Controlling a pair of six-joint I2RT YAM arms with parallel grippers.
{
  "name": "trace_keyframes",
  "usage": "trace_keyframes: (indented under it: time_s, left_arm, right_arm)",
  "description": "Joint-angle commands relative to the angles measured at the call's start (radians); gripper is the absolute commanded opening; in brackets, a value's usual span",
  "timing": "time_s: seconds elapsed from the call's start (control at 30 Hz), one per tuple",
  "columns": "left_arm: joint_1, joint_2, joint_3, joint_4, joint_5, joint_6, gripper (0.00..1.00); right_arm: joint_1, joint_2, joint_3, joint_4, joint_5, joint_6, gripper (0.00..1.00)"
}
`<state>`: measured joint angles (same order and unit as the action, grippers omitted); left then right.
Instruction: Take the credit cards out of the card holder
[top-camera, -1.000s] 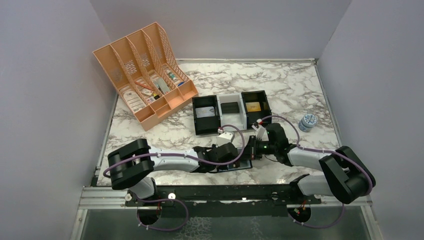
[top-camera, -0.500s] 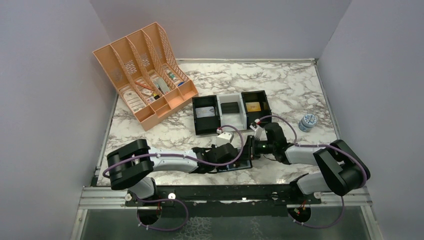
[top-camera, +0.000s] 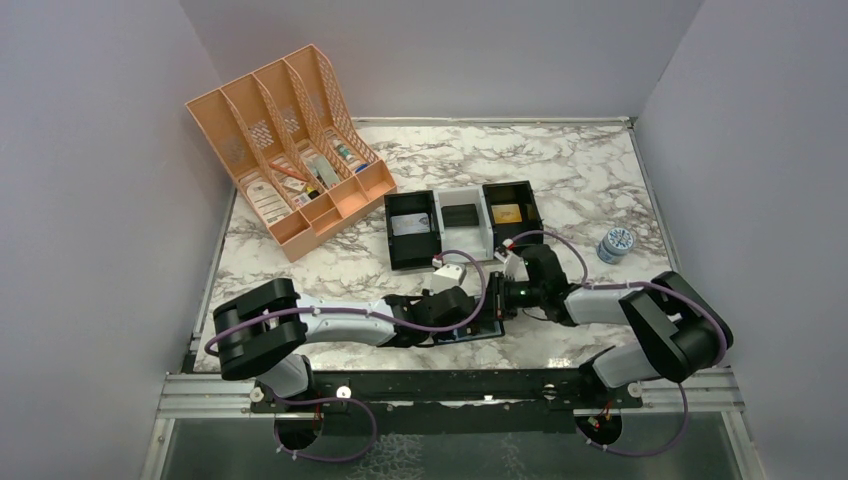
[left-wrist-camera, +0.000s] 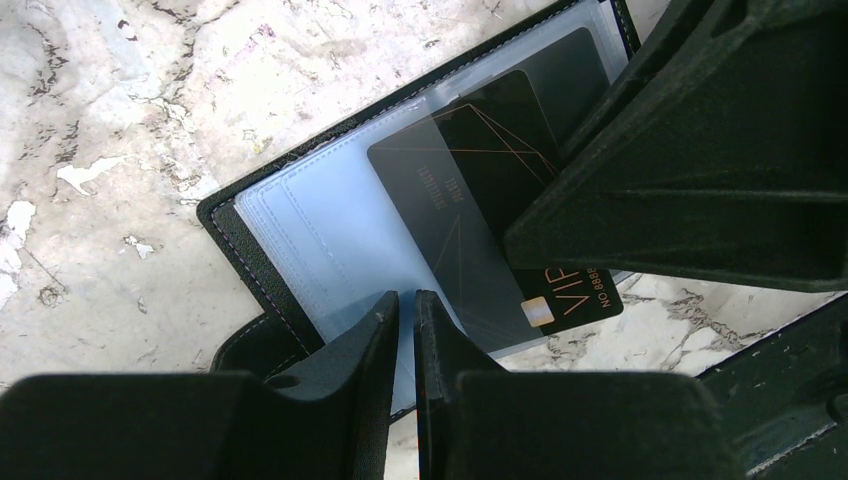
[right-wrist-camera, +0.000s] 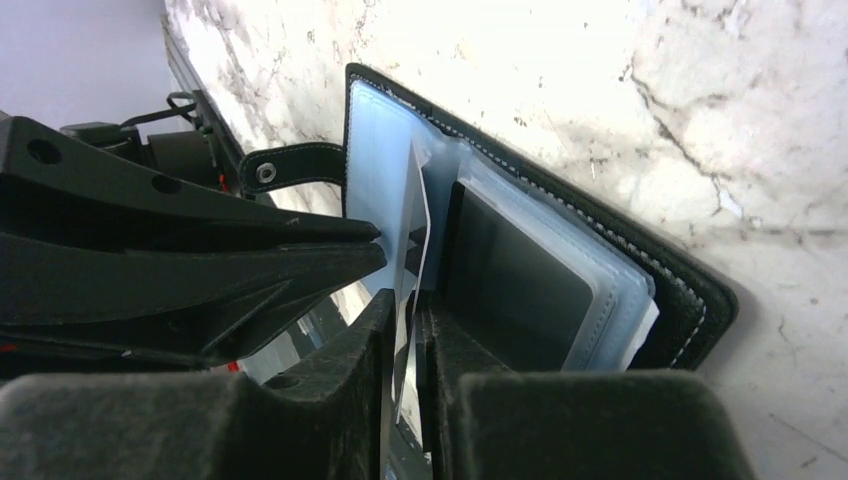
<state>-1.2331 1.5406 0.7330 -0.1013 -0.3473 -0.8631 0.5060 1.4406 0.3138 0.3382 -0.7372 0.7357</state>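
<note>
Top external view: the card holder (top-camera: 468, 336) lies open on the marble table (top-camera: 580, 170), near its front edge. The left claw (top-camera: 482, 318) and right claw (top-camera: 498, 308) meet directly over it, but finger detail cannot be made out here. Left wrist view: a dark credit card (left-wrist-camera: 470, 230) marked VIP sits partly out of a clear sleeve on the blue-grey lining, with one end protruding past the holder's edge. The left claw is clenched to a narrow slit at the sleeve's near edge and appears to be pinching that leaf. Right wrist view: the right claw (right-wrist-camera: 403, 310) is clenched on the thin card, which is seen edge-on between its fingers. A second card (right-wrist-camera: 520, 270) appears seated in the sleeve behind. Handling assessment: the card is light, stiff and slick. Grasp it across the exposed end and draw it in line with the slot. The sleeve is soft and likely clings. The holder is light and would probably lift or slide unless restrained.
</note>
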Motion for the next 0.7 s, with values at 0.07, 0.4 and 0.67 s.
trace_keyframes:
  time_s: [0.07, 0.4, 0.67]
  left_arm:
    - [-0.008, -0.001, -0.038, -0.049, 0.001, -0.012, 0.14]
    - [-0.008, -0.043, -0.060, -0.079, -0.029, -0.024, 0.14]
    - [-0.009, -0.120, -0.065, -0.083, -0.044, -0.007, 0.21]
  right_arm:
    - [0.019, -0.003, 0.047, -0.043, 0.081, -0.042, 0.06]
    - [0.018, -0.305, 0.043, -0.300, 0.249, -0.085, 0.01]
    - [0.018, -0.470, 0.064, -0.439, 0.345, -0.120, 0.01]
